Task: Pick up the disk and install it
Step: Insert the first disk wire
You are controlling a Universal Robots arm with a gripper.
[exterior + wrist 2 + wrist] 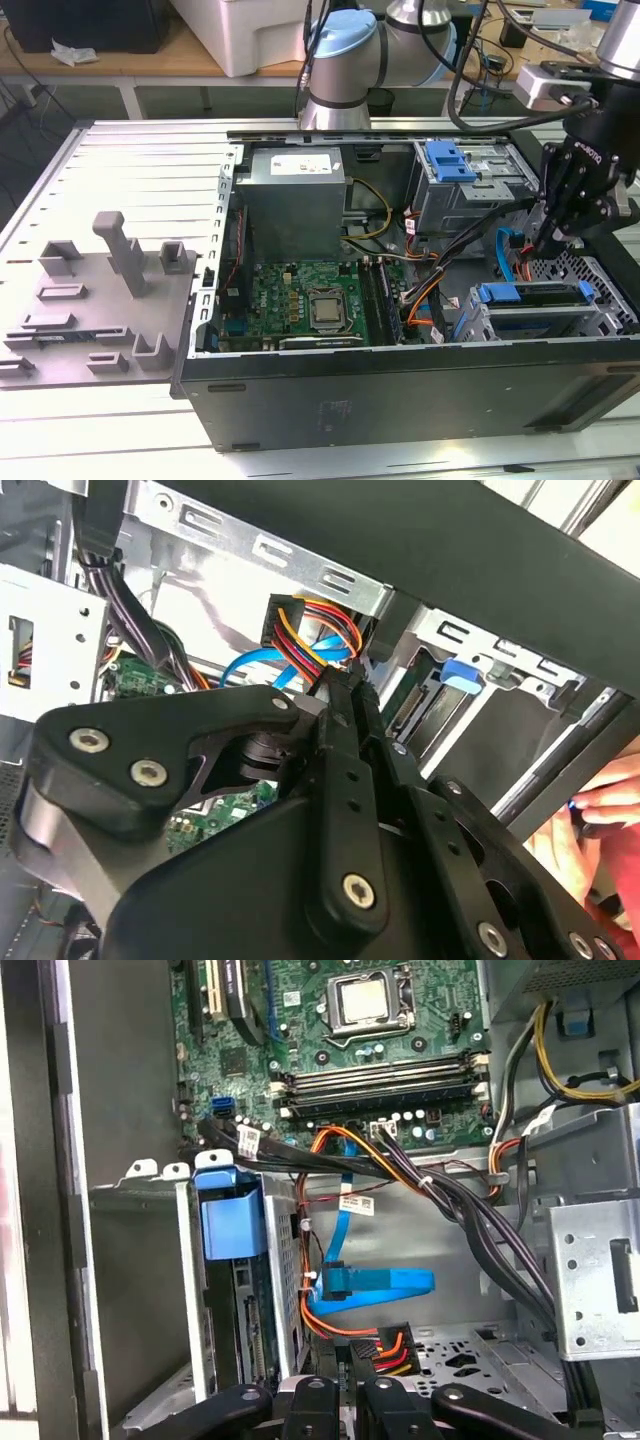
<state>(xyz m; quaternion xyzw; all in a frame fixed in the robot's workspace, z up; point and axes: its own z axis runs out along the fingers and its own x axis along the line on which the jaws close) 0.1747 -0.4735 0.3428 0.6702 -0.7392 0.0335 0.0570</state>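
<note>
The open computer case (400, 390) is lying on its side on the table (130, 160). The gripper (553, 245) is hanging inside it, close to the case edge on the exterior view's right, with its fingers pointing down into the bay. The jaws are sitting drawn together, and nothing is showing between them in either wrist view (the fingers (345, 740) are lying side by side with barely a slit).

The disk (535, 321) is resting inside the grey drive cage (608, 316) at the case's near corner on the exterior view's right. It is showing as a dark, blue-edged slab under the cage's blue handle (525, 293). It is sitting beside the jaws rather than between them, lower than the fingertips, toward the near edge and apart from them.

In the first wrist view the blue handle (230, 1215) is standing off to one side of the gripper (345, 1392), with the cage wall coming between the two. A power connector (392, 1345) trailing orange, red, yellow and black wires is lying just beside the fingertips; whether it is touching them I cannot tell. A blue flat cable (370, 1285) is looping just past it, and the motherboard (350, 1040) is lying beyond.

A person's hand (600, 810) is showing past the case's edge in the second wrist view.
</note>
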